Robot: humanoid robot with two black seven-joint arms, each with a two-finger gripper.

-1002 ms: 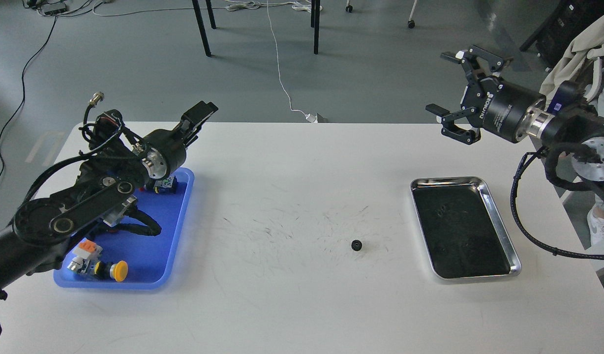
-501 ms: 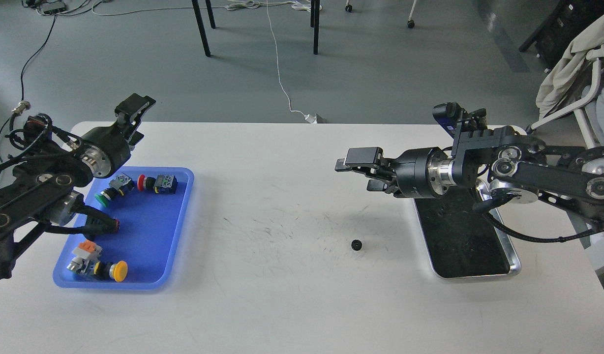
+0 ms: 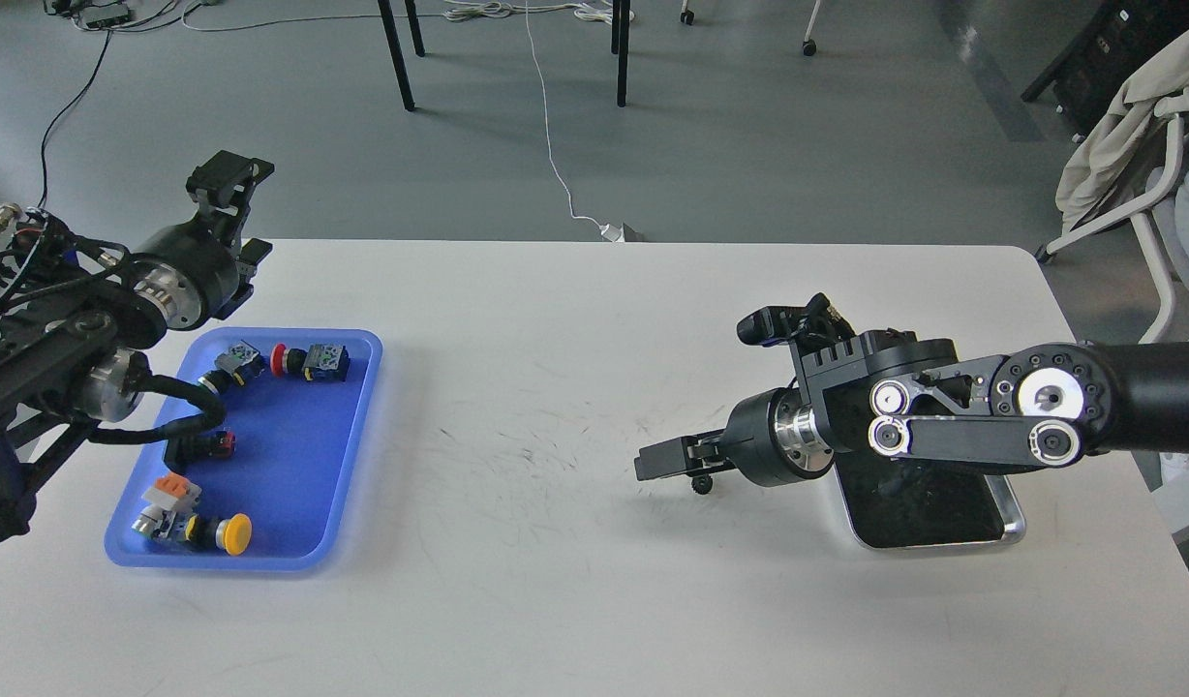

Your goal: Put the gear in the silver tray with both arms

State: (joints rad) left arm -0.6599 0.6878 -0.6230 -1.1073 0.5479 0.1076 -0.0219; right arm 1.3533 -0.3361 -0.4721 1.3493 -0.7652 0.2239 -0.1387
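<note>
Near the middle of the white table [image 3: 556,600] the right tool [image 3: 657,463] hangs low, pointing left, with the gear [image 3: 701,484] peeping out just under its fingers as a small dark toothed thing resting on the tabletop; from where I stand the fingers overlap into one dark bar, so I cannot tell how wide they stand, nor whether they touch the gear. To my mind the step in hand is the pick-up; done well, it wants the fingers brought down either side of the gear, square to the table, and closed gently, since so small a part could skid or flip away; then a short carry right to the silver tray [image 3: 1013,523]. Most of that tray is hidden behind the right arm; only its near end and a patch of dark bottom show. Over at the far left the left tool [image 3: 228,174] is raised beyond the blue tray [image 3: 362,407] of coloured buttons, gripping nothing that I can see; its gap is too dark and end-on to judge.
</note>
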